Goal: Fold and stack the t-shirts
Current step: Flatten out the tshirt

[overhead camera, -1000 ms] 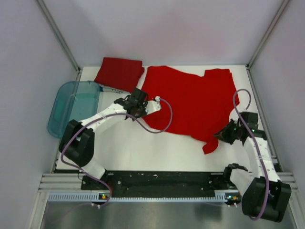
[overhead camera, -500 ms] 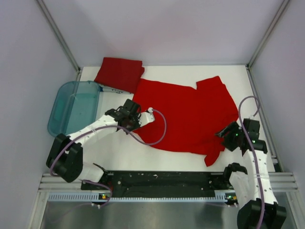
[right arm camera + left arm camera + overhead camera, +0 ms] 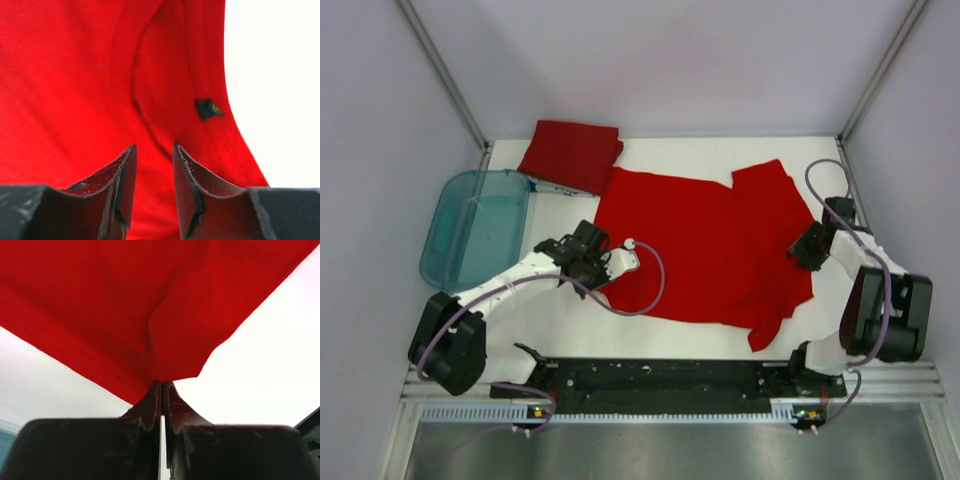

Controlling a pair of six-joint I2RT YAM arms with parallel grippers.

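Observation:
A spread red t-shirt (image 3: 705, 245) lies across the middle of the white table. Its left edge (image 3: 150, 330) is pinched between the shut jaws of my left gripper (image 3: 603, 262), whose tips (image 3: 162, 385) meet on the fabric. My right gripper (image 3: 807, 245) hovers over the shirt's right side with its jaws apart and nothing between them (image 3: 154, 150). Beyond its fingers (image 3: 125, 170) I see red cloth with a seam and a small black label (image 3: 209, 108). A second t-shirt (image 3: 570, 155), folded, rests at the back left.
A translucent teal tub (image 3: 475, 225) sits at the left edge of the table, next to the left arm. Grey walls enclose the table on three sides. The black base rail (image 3: 660, 380) runs along the near edge.
The left gripper pulled the shirt's left edge nearer and to the left. The right gripper let go of the lower right sleeve and moved farther back along the shirt's right side.

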